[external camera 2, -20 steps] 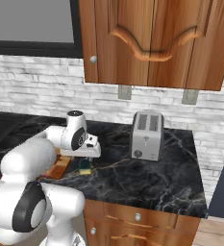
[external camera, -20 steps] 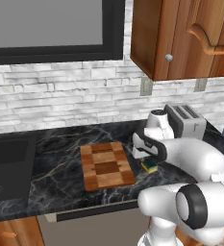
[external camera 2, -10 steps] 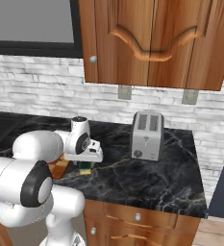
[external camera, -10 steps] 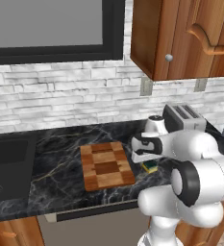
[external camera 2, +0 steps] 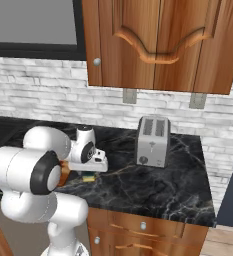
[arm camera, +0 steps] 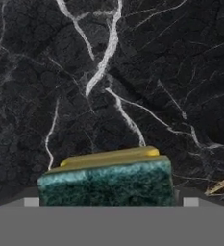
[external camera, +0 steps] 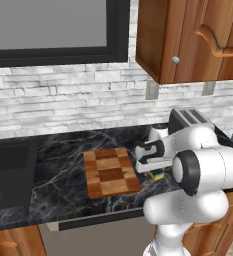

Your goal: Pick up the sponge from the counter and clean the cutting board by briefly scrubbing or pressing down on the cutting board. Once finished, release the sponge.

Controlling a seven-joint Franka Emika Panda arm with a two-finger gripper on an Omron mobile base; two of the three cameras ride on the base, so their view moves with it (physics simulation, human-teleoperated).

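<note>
Sponge (arm camera: pixel 106 180) on counter (arm camera: pixel 132 72), between open pincer (arm camera: pixel 111 202) tips.

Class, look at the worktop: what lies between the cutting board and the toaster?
In the left base view, the sponge lies between the cutting board and the toaster, with the robot's hand directly over it.

Cutting board (external camera: pixel 111 172) lies flat on the counter (external camera: pixel 58 180), with 1 sponge (external camera: pixel 157 174) on the counter just beside its right edge (apart from it, not on it). Sink (external camera: pixel 8 167) is set in the counter well left of the board. Toaster (external camera 2: pixel 153 141) stands behind and right of the sponge, below the wall cabinet (external camera 2: pixel 158 45).
</note>
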